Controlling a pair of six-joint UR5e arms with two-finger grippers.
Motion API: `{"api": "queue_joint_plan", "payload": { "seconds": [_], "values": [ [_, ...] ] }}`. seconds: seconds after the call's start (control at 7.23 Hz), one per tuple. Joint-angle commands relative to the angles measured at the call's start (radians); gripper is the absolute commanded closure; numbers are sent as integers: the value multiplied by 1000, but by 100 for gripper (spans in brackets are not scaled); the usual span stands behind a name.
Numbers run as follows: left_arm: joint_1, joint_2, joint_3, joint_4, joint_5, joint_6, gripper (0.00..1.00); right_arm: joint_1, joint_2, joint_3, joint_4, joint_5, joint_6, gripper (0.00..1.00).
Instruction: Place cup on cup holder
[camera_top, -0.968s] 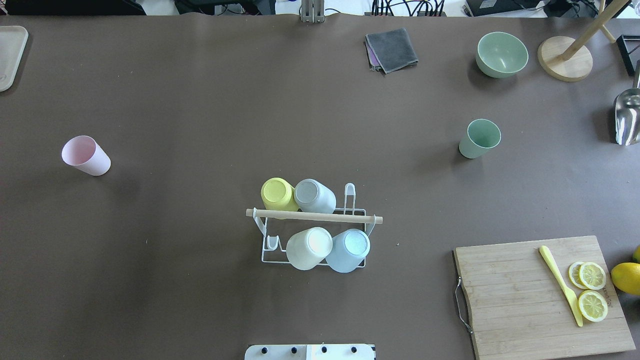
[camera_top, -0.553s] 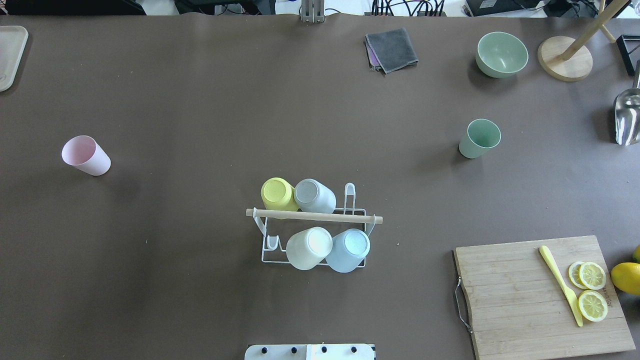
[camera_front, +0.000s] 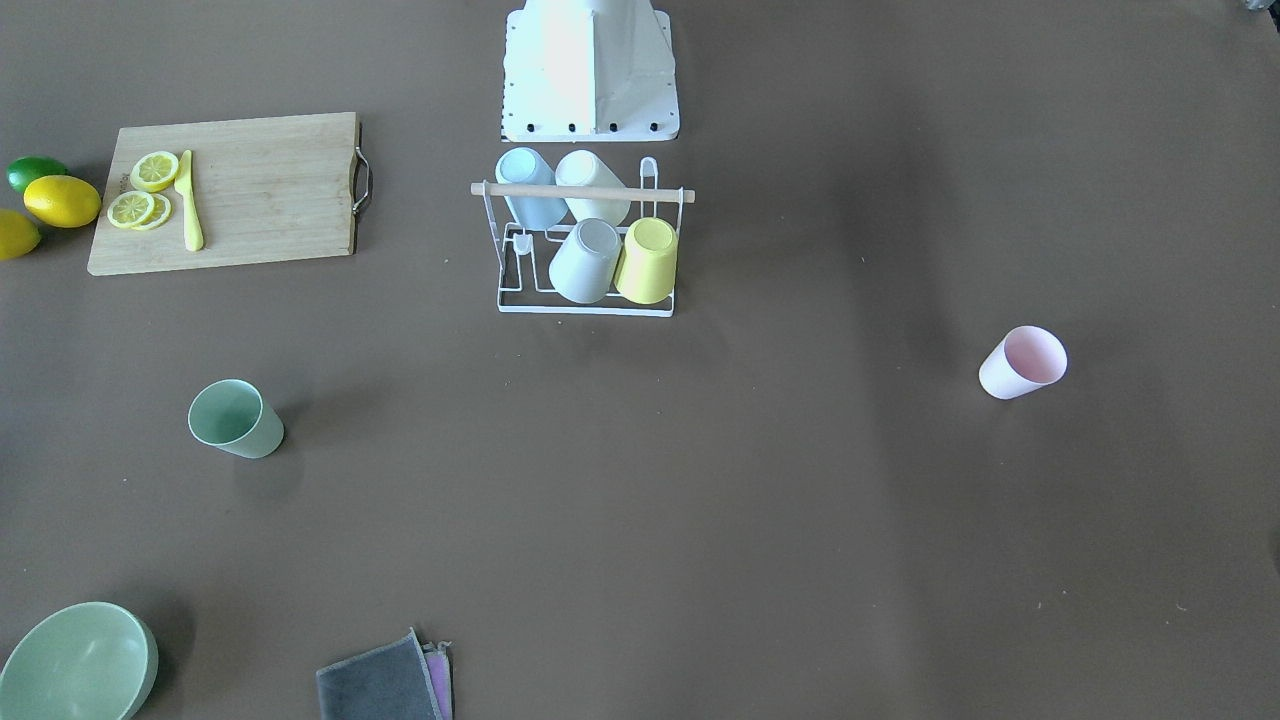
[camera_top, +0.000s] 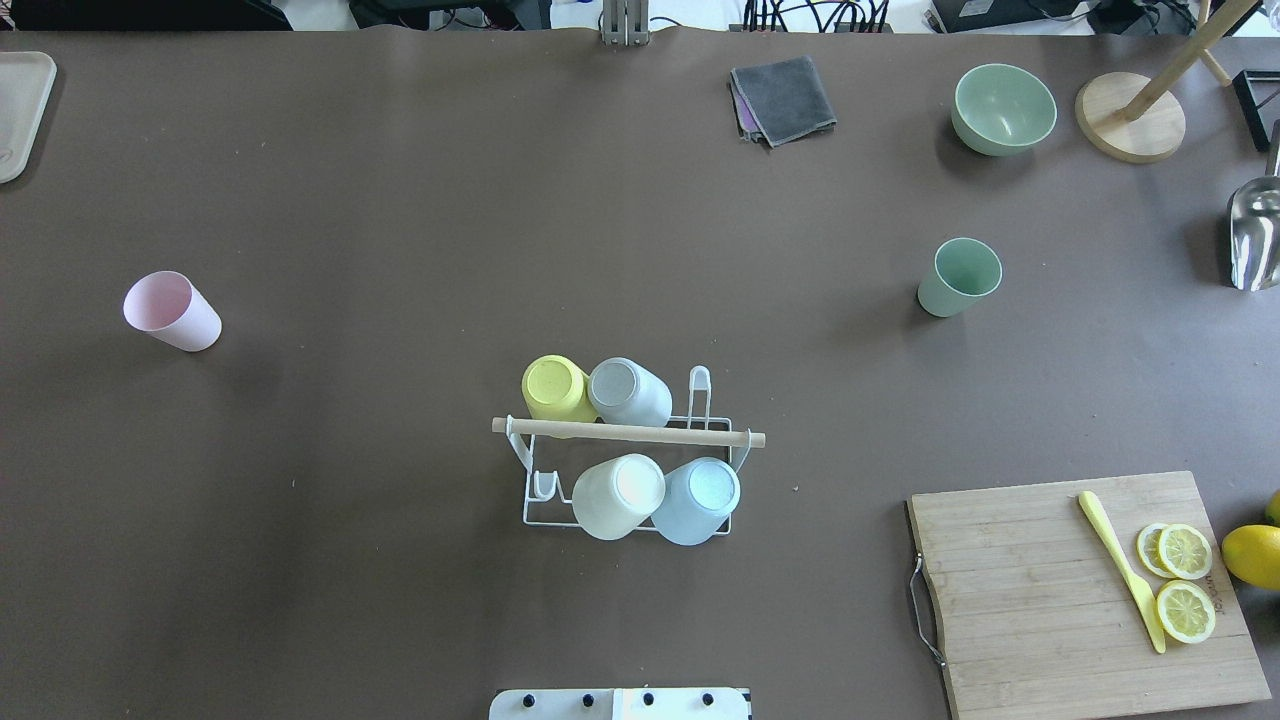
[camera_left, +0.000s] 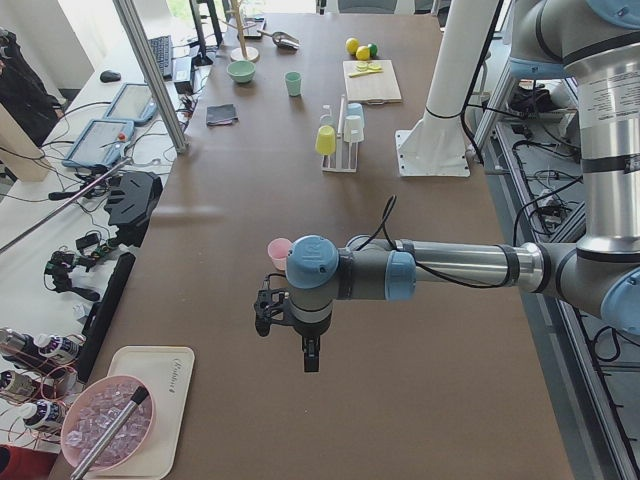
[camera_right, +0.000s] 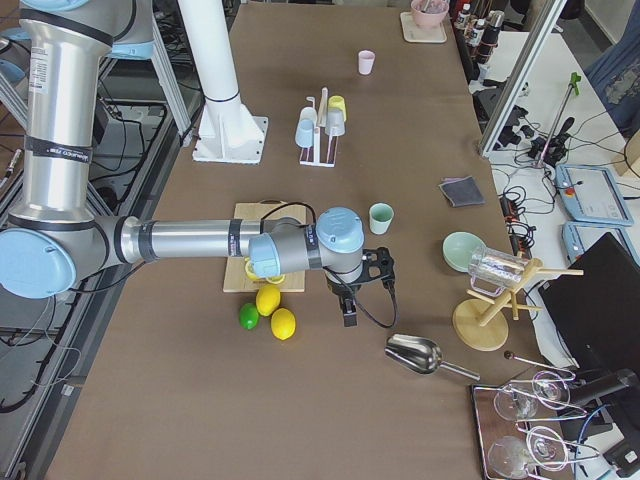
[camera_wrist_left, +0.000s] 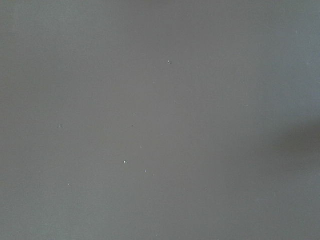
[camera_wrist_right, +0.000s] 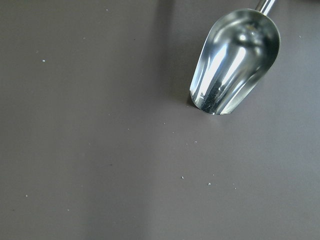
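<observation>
The white wire cup holder (camera_top: 700, 436) with a wooden rod handle stands at the table's middle near the robot base; it also shows in the front view (camera_front: 583, 192). Several upturned cups sit on its prongs: yellow, grey, cream and blue. A pink cup (camera_top: 172, 311) stands loose on the left, a green cup (camera_top: 960, 277) on the right. My left gripper (camera_left: 309, 356) hangs over bare table just short of the pink cup (camera_left: 278, 252). My right gripper (camera_right: 348, 311) hangs near the metal scoop. I cannot tell whether either is open or shut.
A wooden cutting board (camera_top: 1040, 600) with lemon slices and a yellow knife lies at the near right. A green bowl (camera_top: 1003, 108), grey cloth (camera_top: 783, 98), wooden stand (camera_top: 1130, 115) and metal scoop (camera_wrist_right: 235, 60) sit at the far right. A tray (camera_top: 20, 110) is far left.
</observation>
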Motion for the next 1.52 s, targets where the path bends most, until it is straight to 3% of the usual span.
{"api": "queue_joint_plan", "payload": {
  "seconds": [0.0,0.41,0.55,0.69,1.38],
  "values": [
    [0,1,-1,1,0,0,1,-26,72,-46,-1,4,-5,0],
    [0,2,2,0,0,-1,1,-141,195,-49,-27,-6,8,0],
    [0,-1,0,0,0,-1,1,-156,268,-47,-95,-31,8,0],
    [0,1,0,0,0,-1,1,-179,348,-46,-174,-64,8,0],
    [0,-5,0,0,0,-1,1,-405,557,-56,-271,-262,3,0]
  ]
}}
